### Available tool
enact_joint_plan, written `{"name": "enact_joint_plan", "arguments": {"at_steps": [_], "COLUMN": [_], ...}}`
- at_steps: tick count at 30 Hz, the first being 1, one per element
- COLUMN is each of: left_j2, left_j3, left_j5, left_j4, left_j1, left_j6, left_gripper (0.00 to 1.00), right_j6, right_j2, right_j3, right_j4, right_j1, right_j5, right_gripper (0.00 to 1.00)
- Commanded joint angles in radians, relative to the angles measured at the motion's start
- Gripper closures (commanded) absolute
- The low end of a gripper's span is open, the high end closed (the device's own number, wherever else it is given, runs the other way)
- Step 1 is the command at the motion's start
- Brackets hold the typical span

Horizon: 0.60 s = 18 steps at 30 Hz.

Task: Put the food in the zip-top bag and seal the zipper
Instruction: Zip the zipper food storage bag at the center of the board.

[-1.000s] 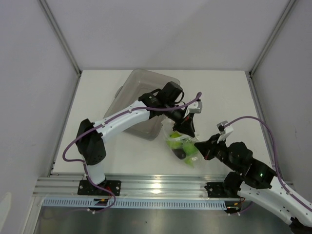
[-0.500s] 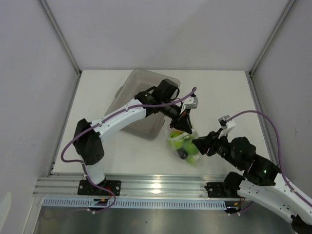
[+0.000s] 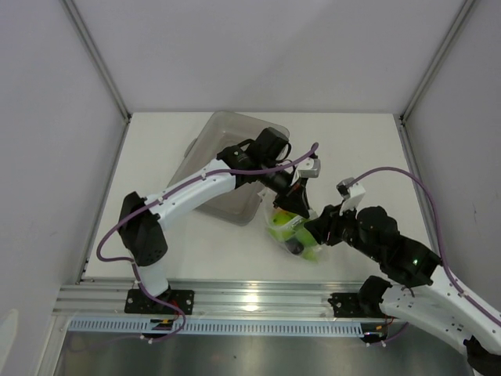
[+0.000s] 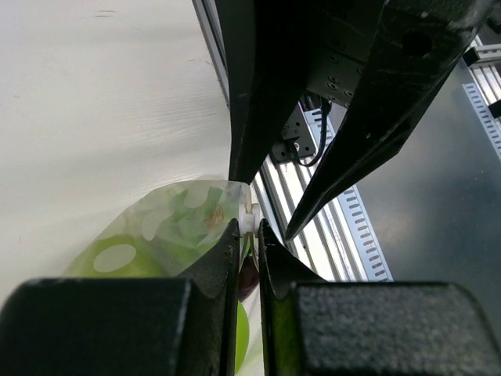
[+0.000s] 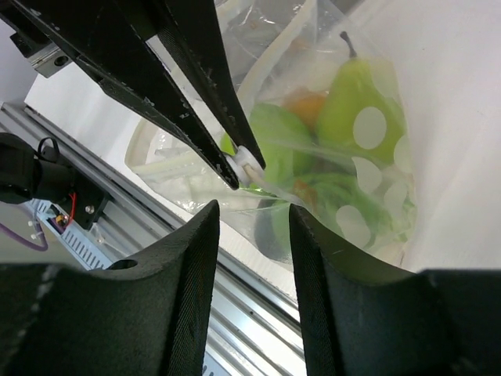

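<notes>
Where the bag [image 3: 293,233] lies: tabletop [image 3: 352,149], beside tray [image 3: 227,133], food [image 5: 348,102] inside.
Left claw [image 4: 248,229]: arm stretched over tray, pinching zipper [image 5: 245,162].
Right claw [image 5: 252,215]: spread, raised beside bag.

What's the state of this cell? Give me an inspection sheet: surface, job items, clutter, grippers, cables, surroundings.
Surface: white table, with the bag near its front edge.
Job's things: the zip-top bag holds the food. Green pieces, an orange one and a dark one show through. Whether the zipper is sealed cannot be told.
Clutter: grey tray behind the bag, partly under the left arm.
Grippers: left gripper shut on the bag's edge at a small white tab; right gripper open, close to that pinch.
Cables: purple cables loop along both arms.
Surroundings: white walls; metal rail at the near edge.
</notes>
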Motion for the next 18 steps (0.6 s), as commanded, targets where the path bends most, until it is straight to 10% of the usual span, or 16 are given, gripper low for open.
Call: {"name": "enact_joint_plan", "arguments": {"at_steps": [1,18], "left_j2": [-0.043,-0.046], "left_j3": [0.052,0.043], "left_j5": [0.038,0.089], "left_j4": [-0.042,-0.082], "left_j1": [-0.002,-0.002], "left_j6": [0.051,0.082], "left_gripper": [0.99,0.99], "right_j6": [-0.006,-0.02], "right_j2": [-0.048,-0.016], "right_j3": [0.038,0.025], "right_j4": [-0.014,0.004], "right_j1": [-0.009,-0.013], "right_j5": [-0.003,-0.052], "right_gripper": [0.54,0.37]}}
